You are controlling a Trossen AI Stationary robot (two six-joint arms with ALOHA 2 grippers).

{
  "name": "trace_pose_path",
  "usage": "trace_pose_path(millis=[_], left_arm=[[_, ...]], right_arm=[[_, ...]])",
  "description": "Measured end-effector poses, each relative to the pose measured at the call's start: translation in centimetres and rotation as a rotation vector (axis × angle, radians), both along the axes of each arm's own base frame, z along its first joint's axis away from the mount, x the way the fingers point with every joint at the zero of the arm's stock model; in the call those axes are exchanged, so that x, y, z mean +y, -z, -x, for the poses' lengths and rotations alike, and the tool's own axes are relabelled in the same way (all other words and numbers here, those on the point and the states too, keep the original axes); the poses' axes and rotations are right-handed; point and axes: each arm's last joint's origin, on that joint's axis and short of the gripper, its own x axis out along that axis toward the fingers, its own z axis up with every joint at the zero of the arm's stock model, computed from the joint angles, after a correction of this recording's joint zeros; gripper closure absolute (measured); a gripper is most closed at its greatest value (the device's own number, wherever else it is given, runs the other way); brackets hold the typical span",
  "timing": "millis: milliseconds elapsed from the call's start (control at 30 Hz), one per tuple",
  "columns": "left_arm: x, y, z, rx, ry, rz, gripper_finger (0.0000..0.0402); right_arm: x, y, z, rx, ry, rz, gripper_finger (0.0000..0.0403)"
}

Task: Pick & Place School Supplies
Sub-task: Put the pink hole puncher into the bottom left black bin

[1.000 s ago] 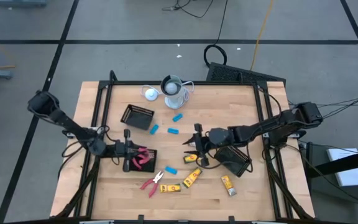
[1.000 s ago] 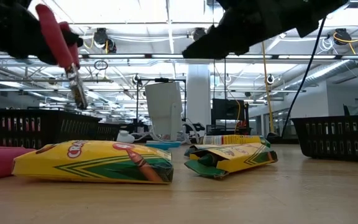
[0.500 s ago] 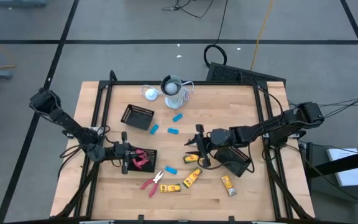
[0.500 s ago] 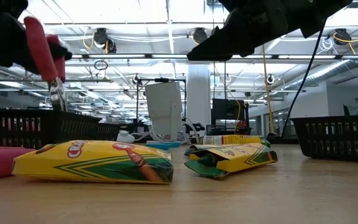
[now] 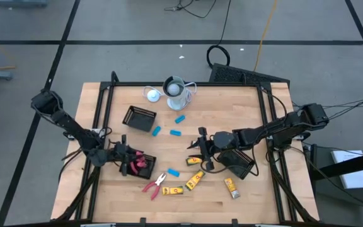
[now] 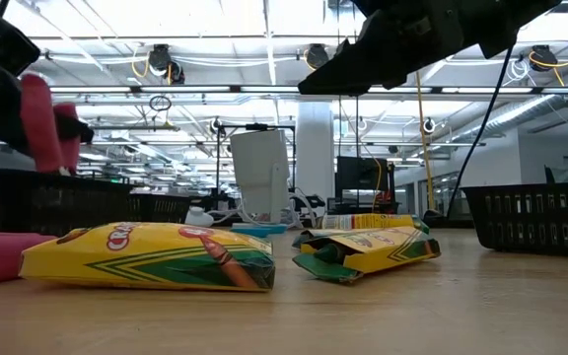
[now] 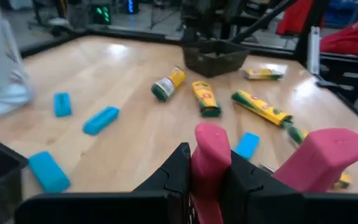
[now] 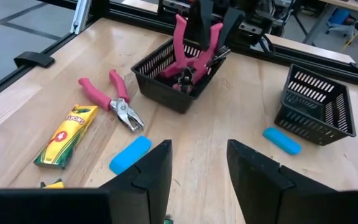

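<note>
pliers (image 8: 188, 46), smooth pink handles, mesh basket (image 8: 160, 84)

Pink-handled pliers (image 8: 194, 46) stand handles-up inside a black mesh basket (image 8: 166, 93), clamped by the left gripper (image 5: 126, 165). A second pair of pink-handled pliers (image 5: 154, 185) lies flat on the wood just beside that basket. Four yellow crayon boxes (image 5: 195, 180) are scattered flat along the near edge; one is close to the right gripper (image 5: 199, 155). Four light-blue erasers (image 5: 176, 133) lie loose: three mid-table, one (image 5: 172, 171) near the loose pliers.
</note>
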Motion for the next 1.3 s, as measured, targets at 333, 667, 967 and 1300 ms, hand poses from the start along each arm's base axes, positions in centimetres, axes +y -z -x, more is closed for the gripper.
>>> trace_pose_path(millis=[333,667,967,1300], left_arm=[[-0.8,-0.7,0.6,-0.049,0.08,-0.064,0.0218],[-1.0,-1.2,1.1,-0.108,-0.033,-0.12,0.0183],[-1.4,-3.7,0.3,-0.202,-0.057,-0.214,0.0202],[-4.0,-6.1,-2.2,0.141,-0.001,-0.131,0.0179]], right_arm=[[0.0,0.0,0.0,0.0,0.0,0.001,0.0259],[0.0,0.0,0.0,0.001,-0.001,-0.004,0.0262],[0.7,0.7,-0.1,0.039,-0.074,-0.071,0.0253],[1.6,2.3,0.7,0.196,-0.033,-0.058,0.0241]])
